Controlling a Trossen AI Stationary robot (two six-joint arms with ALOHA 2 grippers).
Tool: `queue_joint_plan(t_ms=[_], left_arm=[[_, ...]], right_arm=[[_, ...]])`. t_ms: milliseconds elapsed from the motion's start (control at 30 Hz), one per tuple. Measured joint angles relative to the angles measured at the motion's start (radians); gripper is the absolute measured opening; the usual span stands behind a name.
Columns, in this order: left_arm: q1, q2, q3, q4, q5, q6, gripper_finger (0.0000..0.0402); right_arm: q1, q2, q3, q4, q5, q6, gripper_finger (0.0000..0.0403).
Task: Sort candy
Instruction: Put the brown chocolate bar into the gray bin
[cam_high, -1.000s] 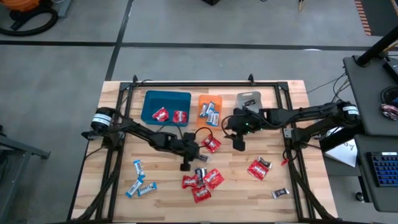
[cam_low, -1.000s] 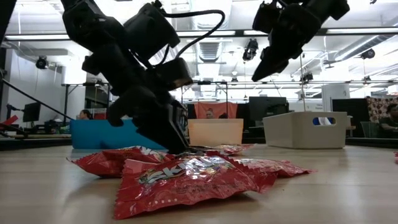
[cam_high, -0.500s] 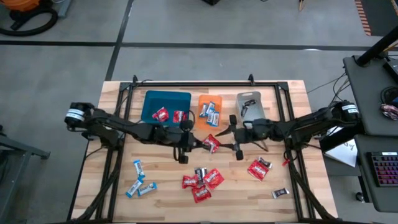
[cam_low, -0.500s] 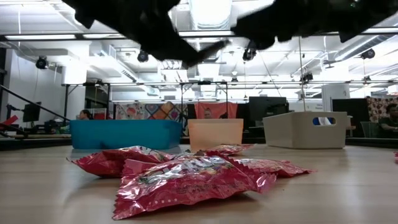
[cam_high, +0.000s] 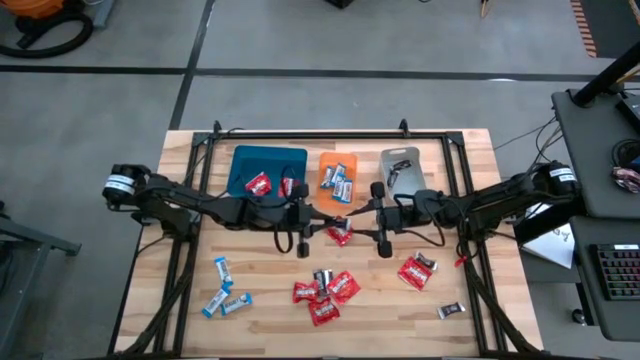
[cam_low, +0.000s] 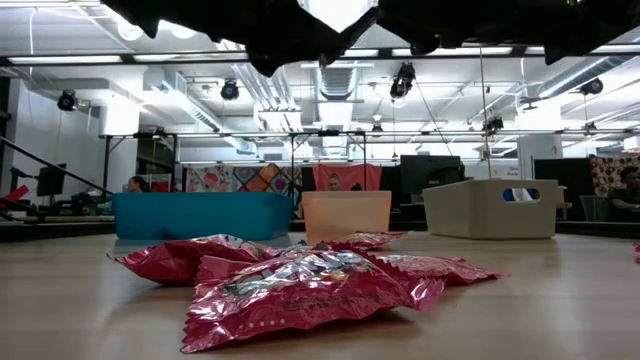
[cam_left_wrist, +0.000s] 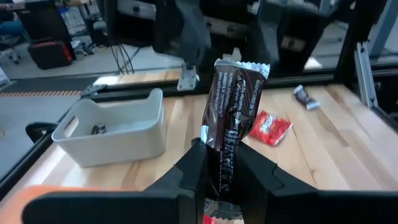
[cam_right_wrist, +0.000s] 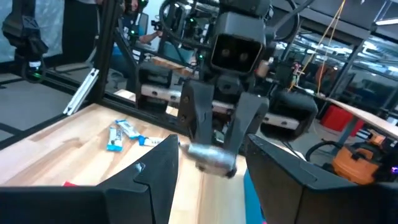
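Observation:
My left gripper (cam_high: 322, 217) hangs over the table's middle, pointing right, shut on a dark brown candy (cam_left_wrist: 233, 118). My right gripper (cam_high: 364, 214) faces it from the right, open. In the right wrist view the candy's free end (cam_right_wrist: 211, 158) shows in the gap between the right fingers; no touch shows. A red candy (cam_high: 340, 234) lies on the table under the two grippers. More candy lies nearer: a red and dark cluster (cam_high: 325, 289), blue-and-white pieces (cam_high: 225, 292), red ones (cam_high: 415, 272) and a dark one (cam_high: 451, 311). My left gripper pinches one end (cam_left_wrist: 221, 177) of the dark brown candy between its two fingers. The fingers lie about level, pointing toward the table's right edge. The wrapper sticks out past the fingertips, lifted clear of the table, its free end toward my right gripper.
Three trays stand in a row at the far side: a blue tray (cam_high: 245, 160) with red candy, an orange tray (cam_high: 325, 160) with blue-and-white candy, a grey tray (cam_high: 410, 178) with a dark piece. A black frame runs along the table's edges. The near red pile (cam_low: 310, 285) fills the low view.
My left gripper has risen from the candy cluster with the dark candy, moved toward the far edge and tipped from pointing down to nearly level. My right gripper has swung from pointing down to level, facing the left one.

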Motion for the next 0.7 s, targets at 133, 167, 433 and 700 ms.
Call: queue_joint_plan(t_ms=[133,167,433,700], left_arm=[[0.000,0.000,0.000,0.040,0.000,-0.006,0.0045],[0.000,0.000,0.000,0.047,0.000,-0.006,0.0045],[0.001,0.000,0.000,0.096,-0.001,-0.003,0.0045],[0.005,0.024,0.000,0.161,-0.001,-0.002,0.0045]], right_arm=[[0.000,0.000,0.000,0.000,0.007,-0.017,0.0178],[0.000,0.000,0.000,0.001,0.007,-0.017,0.0178],[0.000,0.000,0.000,0.011,0.007,-0.029,0.0178],[-0.007,0.001,0.000,0.070,0.005,-0.060,0.0178]])
